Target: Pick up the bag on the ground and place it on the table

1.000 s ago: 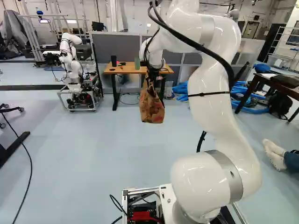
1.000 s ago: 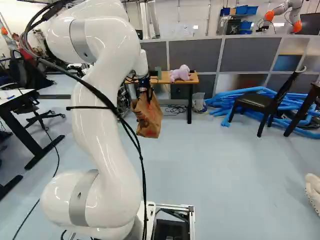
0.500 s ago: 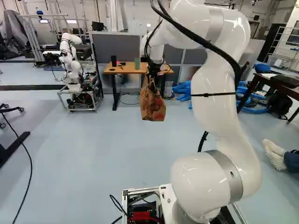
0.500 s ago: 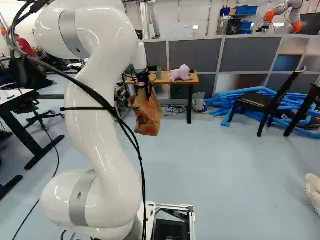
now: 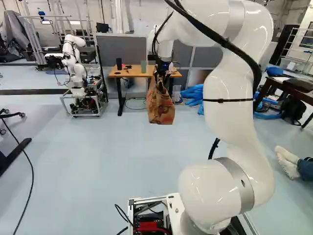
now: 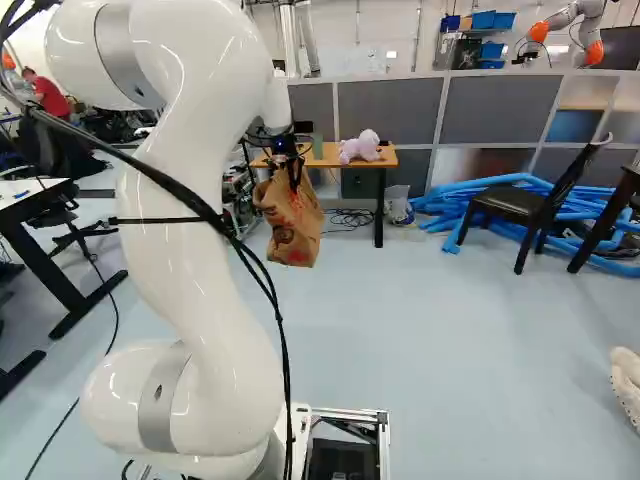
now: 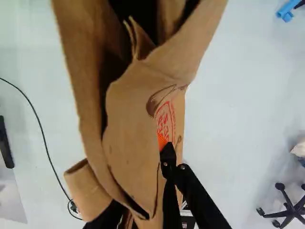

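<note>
Your arm (image 6: 215,170) reaches forward, with the gripper (image 6: 292,168) out ahead over the floor. In the wrist view one finger (image 7: 168,157) and its orange pad (image 7: 162,142) press on the paper; the other is mostly buried behind it, so you can't read the exact gap. Hanging load says they're pinched on the bag's upper part.

Bag (image 6: 290,228) hangs straight under the gripper, off the floor, long axis near upright with a slight lean. It's between you and the table (image 5: 134,72), overlapping it in both base views but apart from it.

Key relation: table is ahead of the bag, and the bag's bottom looks lower than the tabletop. I'd raise until the bottom clears the near edge, then go forward, then lower. Go forward at this height and you likely hit the edge or fold the paper.

On the table: green cup (image 5: 143,66), black cup (image 5: 119,64), pink toy (image 6: 361,148). Pick a drop spot between them; a swinging bag could knock one.
</note>
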Tool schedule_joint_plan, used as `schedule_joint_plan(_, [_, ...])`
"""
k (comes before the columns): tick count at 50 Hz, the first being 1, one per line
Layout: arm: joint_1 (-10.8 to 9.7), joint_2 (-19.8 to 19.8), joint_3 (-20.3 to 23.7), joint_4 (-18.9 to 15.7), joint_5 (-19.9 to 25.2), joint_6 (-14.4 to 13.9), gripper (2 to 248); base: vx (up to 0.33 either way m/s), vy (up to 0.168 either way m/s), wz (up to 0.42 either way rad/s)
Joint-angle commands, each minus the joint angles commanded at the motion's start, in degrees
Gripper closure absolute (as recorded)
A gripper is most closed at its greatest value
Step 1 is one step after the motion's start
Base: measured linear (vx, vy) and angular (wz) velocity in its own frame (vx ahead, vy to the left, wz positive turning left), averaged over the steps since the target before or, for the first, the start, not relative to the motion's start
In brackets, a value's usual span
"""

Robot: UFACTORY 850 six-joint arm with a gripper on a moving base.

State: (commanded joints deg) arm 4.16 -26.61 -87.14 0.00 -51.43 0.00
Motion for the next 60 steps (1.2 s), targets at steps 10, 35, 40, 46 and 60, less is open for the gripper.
schedule_joint_plan(10, [0.0,1.4,0.1,0.0,-0.8,0.0,229,0.000,0.000,0.000])
schedule_joint_plan(35, [0.0,5.0,0.3,0.0,-2.6,0.0,229,0.000,0.000,0.000])
schedule_joint_plan(40, [0.0,5.7,0.3,0.0,-3.0,0.0,229,0.000,0.000,0.000])
schedule_joint_plan(46, [0.0,6.5,0.2,0.0,-3.4,0.0,229,0.000,0.000,0.000])
schedule_joint_plan(60, [0.0,8.3,0.1,0.0,-5.0,0.0,229,0.000,0.000,0.000])
